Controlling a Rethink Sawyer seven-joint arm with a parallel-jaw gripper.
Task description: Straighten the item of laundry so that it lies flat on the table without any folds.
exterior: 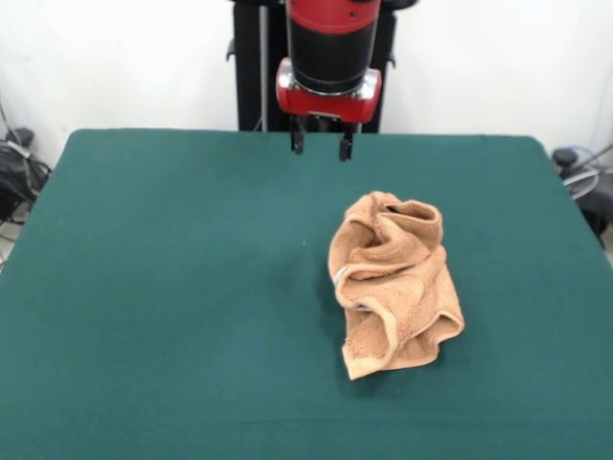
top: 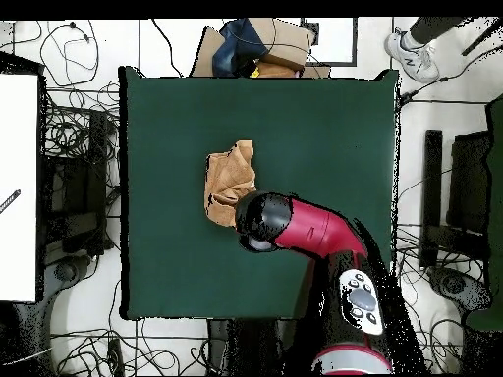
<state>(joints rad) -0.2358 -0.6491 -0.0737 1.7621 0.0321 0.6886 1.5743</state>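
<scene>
The tan-orange towel lies crumpled in a bunched heap with many folds on the dark green table, right of centre in the front view. A bit of white shows at its left edge. My gripper hangs above the table's far side, behind and left of the towel, apart from it. Its two black fingers are spread and hold nothing. In the overhead view the towel sits near the middle of the table, and the red arm's end covers the gripper just beside the towel's lower right edge.
Cables and equipment lie on the floor around the table. Boxes and a bag stand past the table's far edge. A person's shoe shows at the overhead view's top right. A white panel stands at the left.
</scene>
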